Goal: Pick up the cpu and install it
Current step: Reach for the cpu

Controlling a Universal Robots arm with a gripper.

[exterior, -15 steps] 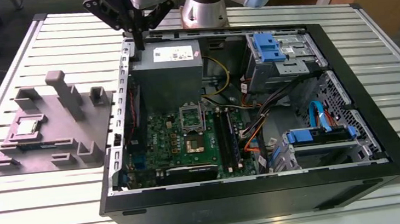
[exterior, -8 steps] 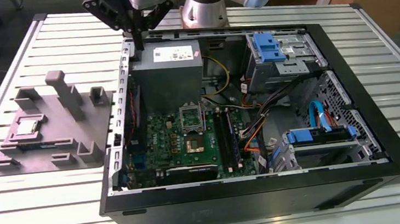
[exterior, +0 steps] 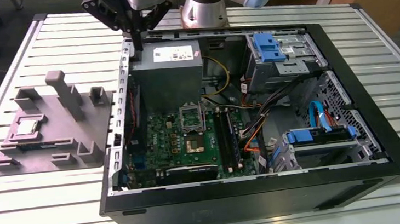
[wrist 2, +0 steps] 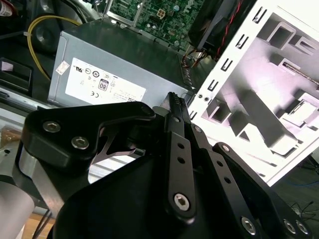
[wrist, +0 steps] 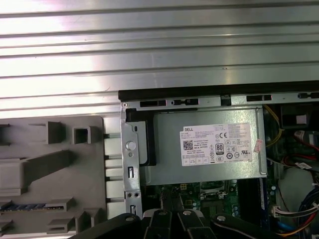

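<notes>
Open PC case (exterior: 267,196) is lying on the slatted table (exterior: 34,216), w/ the mobo socket (exterior: 193,140) facing up inside. The cpu (exterior: 27,126) is sitting in a grey fixture (exterior: 64,144) at the exterior view's left, outside the case and well apart from the gripper. Farther back, the gripper (exterior: 136,38) is hanging over the PSU (exterior: 167,74) corner by the case wall, fingers (wrist 2: 177,149) pressed together.
</notes>
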